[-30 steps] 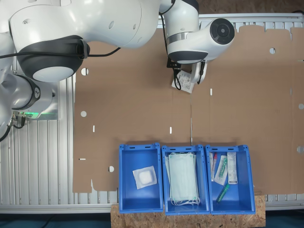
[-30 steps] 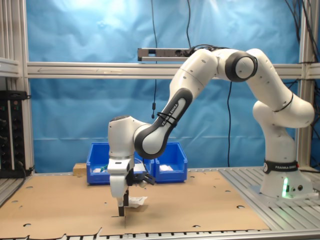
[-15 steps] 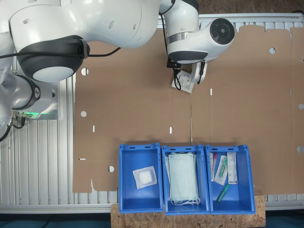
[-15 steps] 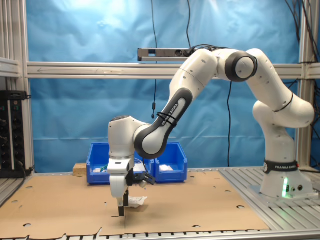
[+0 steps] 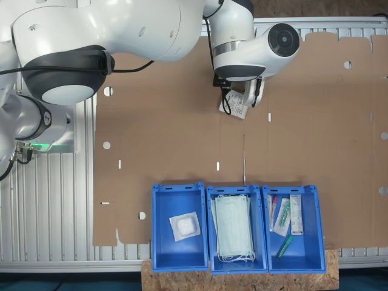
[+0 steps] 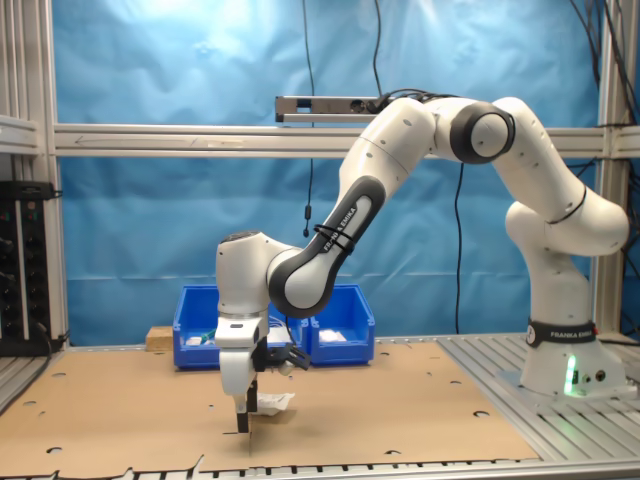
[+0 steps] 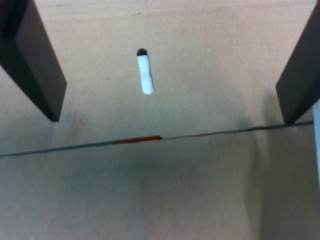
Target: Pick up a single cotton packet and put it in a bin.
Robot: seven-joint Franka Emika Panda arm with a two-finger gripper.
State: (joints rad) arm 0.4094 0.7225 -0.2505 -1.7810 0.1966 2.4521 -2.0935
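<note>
The cotton packet (image 5: 239, 107), a small white square with dark print, lies on the brown cardboard, partly under the arm's wrist. In the second exterior view the cotton packet (image 6: 273, 402) rests just behind the lowered fingers. My gripper (image 7: 170, 119) is open, its dark fingers (image 7: 37, 70) spread wide with the tips a little above the cardboard and only bare cardboard between them. A pale edge of the packet (image 7: 316, 150) shows just outside one finger. The bin (image 5: 156, 224), blue and open-topped, holds one white square packet and stands at the first exterior view's lower middle.
Two like blue bins stand beside it: one with pale green masks (image 5: 233, 227), one with narrow packets and green-tipped items (image 5: 290, 224). The cardboard sheet (image 5: 170, 121) has slots and a seam. The arm's base (image 6: 565, 365) is at the second exterior view's right.
</note>
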